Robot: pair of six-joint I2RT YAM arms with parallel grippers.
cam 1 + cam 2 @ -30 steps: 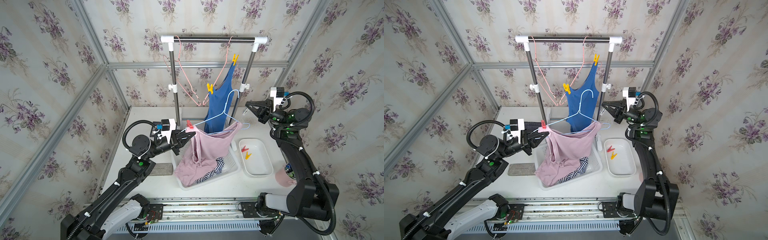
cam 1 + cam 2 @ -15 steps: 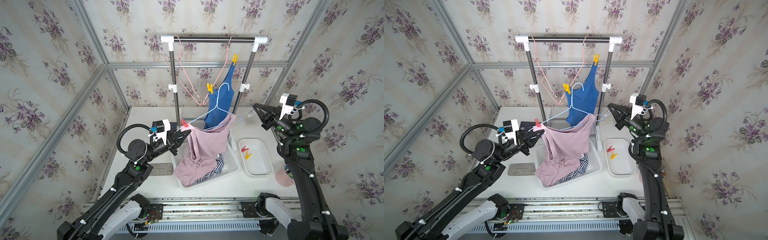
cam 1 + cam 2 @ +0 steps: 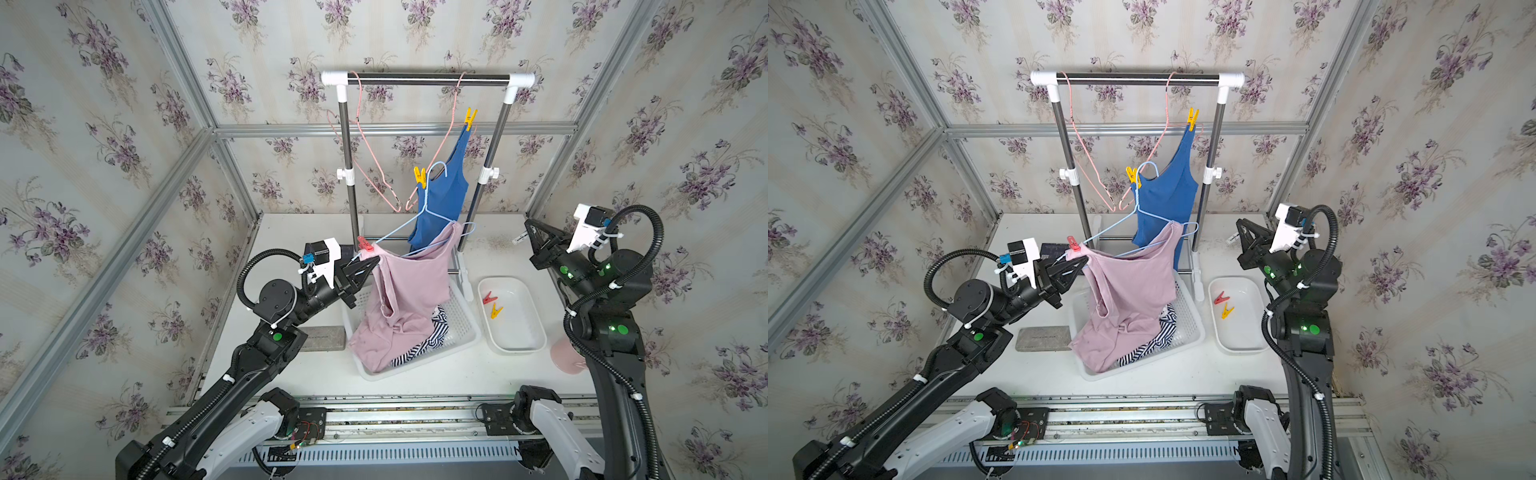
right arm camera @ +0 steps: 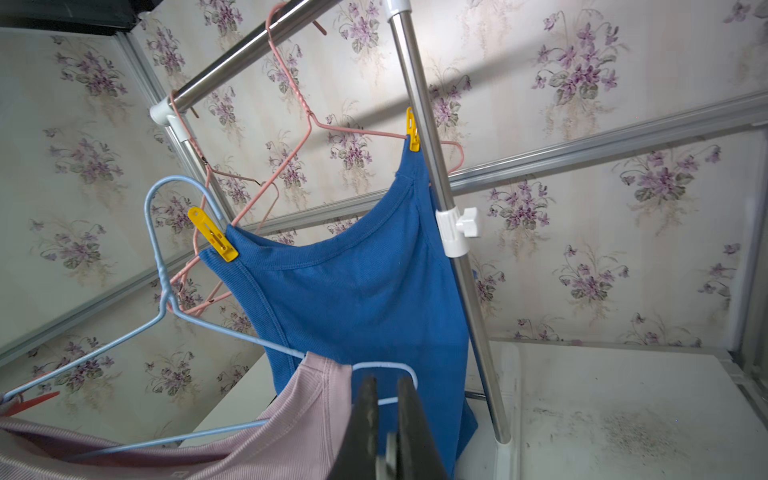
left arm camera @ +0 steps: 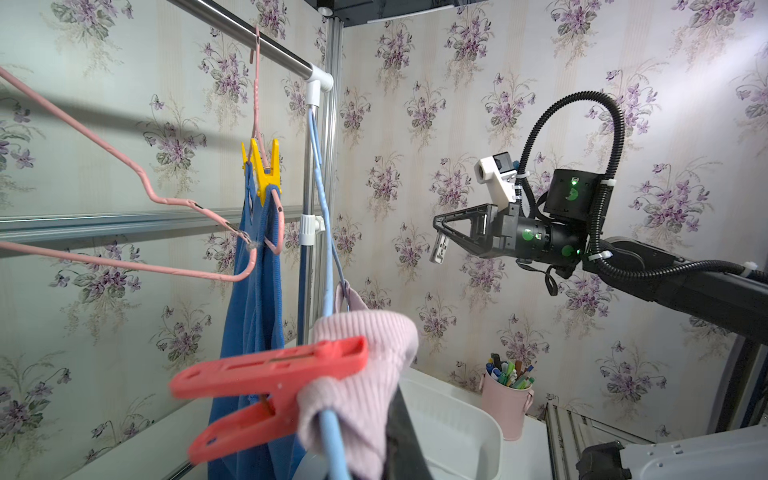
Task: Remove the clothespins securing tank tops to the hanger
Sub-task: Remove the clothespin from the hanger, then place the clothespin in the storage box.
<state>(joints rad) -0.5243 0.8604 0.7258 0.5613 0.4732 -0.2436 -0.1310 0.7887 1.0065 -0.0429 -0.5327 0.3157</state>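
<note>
— What did the left gripper have?
— It was clamped on the low end of the blue hanger, where the pink top wraps the wire by its strap. The red clothespin bit that strap just beside the grip.
— And the right gripper?
— Closed on a grey clothespin, held apart from the rack.
— How would the red one handle?
— Light, stiff, springy plastic, I'd judge. Pinch the two flared tails, not the biting end. Smooth plastic could twist out of a shallow hold. The soft knit would likely sag once freed.
— The others?
— One yellow clothespin and a second yellow clothespin pinned the blue top up on the rack.
— Containers?
— The white tray held a loose red pin and a loose yellow pin. The white basket held the striped top and the pink top's hem. A pink cup held pens.
</note>
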